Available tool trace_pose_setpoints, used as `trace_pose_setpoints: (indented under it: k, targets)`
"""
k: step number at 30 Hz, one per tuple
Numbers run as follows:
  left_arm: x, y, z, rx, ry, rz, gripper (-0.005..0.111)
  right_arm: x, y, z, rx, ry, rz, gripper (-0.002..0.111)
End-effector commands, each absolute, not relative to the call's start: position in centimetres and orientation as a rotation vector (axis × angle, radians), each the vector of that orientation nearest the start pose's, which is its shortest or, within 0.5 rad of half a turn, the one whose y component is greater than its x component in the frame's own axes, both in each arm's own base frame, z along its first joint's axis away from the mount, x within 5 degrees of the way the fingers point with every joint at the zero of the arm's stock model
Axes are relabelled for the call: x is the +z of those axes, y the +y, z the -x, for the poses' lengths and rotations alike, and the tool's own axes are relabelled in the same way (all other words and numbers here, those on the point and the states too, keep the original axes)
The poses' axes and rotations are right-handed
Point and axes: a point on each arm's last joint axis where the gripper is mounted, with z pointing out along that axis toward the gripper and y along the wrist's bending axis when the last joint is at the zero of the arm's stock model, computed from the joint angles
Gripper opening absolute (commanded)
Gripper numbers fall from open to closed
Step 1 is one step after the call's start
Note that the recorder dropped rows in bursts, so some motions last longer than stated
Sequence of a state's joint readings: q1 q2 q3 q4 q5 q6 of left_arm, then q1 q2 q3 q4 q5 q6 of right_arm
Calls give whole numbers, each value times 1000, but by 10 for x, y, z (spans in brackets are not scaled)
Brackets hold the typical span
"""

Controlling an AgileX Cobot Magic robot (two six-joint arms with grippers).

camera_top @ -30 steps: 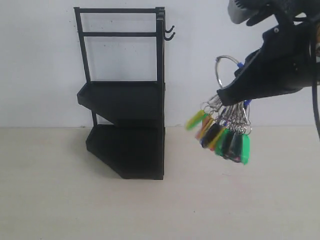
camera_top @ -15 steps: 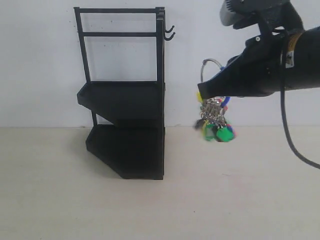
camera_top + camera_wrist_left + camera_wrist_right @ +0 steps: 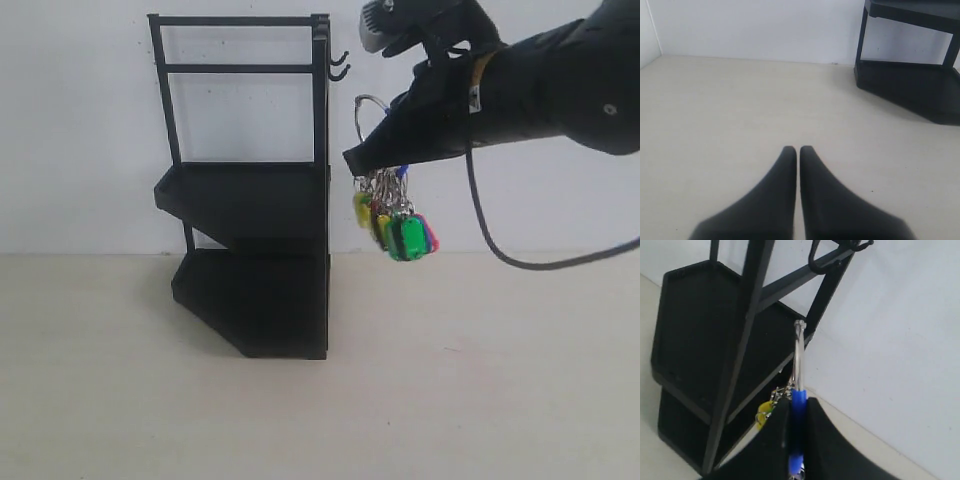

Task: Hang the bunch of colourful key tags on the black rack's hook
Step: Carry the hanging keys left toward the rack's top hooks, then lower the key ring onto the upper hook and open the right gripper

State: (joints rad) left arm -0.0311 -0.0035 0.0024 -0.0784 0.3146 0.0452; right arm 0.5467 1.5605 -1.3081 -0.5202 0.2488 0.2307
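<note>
Colourful key tag bunch dangles below the clamping right claw

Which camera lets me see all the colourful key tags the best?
The exterior view: the whole colourful key tag bunch dangles below the right claw. The right wrist view shows only its metal ring, blue loop and a yellow tag. The left wrist view shows none of it.

The right gripper holds the key tag bunch beside the rack.
</note>
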Motion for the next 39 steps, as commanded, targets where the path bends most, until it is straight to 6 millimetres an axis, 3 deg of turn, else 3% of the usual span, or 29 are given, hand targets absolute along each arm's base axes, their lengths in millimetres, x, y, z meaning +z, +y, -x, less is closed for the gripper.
trace_pose_setpoints:
  k: [1,8,14,23,29,39]
  targets:
    - [186,-4,-54,-69,1790,-11,4,365,180,-342,-22,1842,585,0]
    - [186,-4,-54,-69,1790,-11,4,372,175,-351,-62,1808,427,0]
    - [186,-4,-54,-69,1790,-11,4,376,176,-353,-66,1786,425,0]
    - [186,-4,-54,-69,1790,-11,4,378,191,-373,-39,1770,401,0]
    - [186,-4,-54,-69,1790,-11,4,370,209,-375,-18,1773,437,0]
    - [186,-4,-54,-69,1790,-11,4,370,214,-375,22,1749,465,0]
